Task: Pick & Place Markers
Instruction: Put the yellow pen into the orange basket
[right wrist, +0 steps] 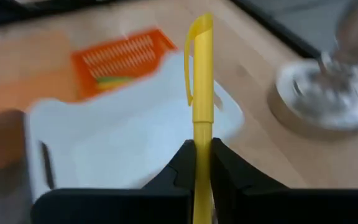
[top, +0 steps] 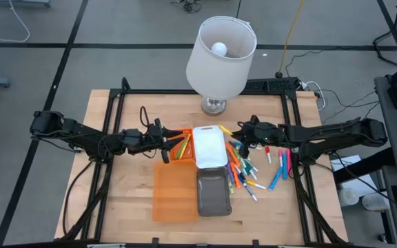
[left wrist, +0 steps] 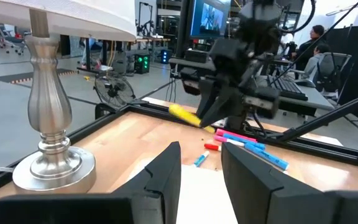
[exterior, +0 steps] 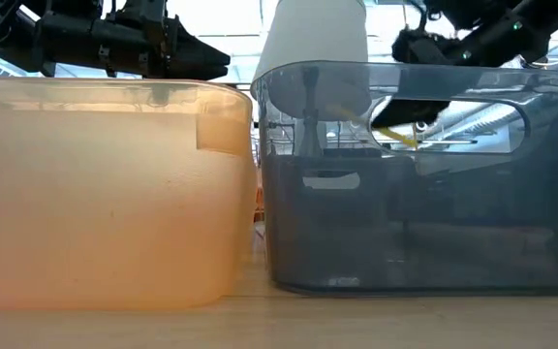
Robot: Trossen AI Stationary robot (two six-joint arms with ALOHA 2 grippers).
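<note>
My right gripper (top: 242, 132) hovers at the far right corner of the white tray (top: 209, 147), shut on a yellow marker (right wrist: 202, 74). That marker also shows in the left wrist view (left wrist: 183, 114) and in the low view (exterior: 396, 132). Several loose markers (top: 243, 171) lie on the wood to the right of the white and grey trays, and a few more (top: 278, 162) lie farther right. A small orange tray (top: 180, 146) holds a few markers. My left gripper (top: 163, 142) is open beside that tray's left side, its fingers (left wrist: 166, 177) touching nothing. My right gripper pinches the yellow marker between its two fingers (right wrist: 180, 163), on the barrel (right wrist: 202, 134) behind the clipped cap. The marker lies along the fingers and sticks out ahead of them. It is lifted clear, with its capped end (right wrist: 201, 28) over the white tray.
A lamp with a white shade (top: 220, 56) stands on a metal base (top: 214, 105) at the far edge, close to both grippers. A grey tray (top: 214, 193) and a deep orange tray (top: 174, 194) lie near the front. A black frame (top: 291, 148) borders the table.
</note>
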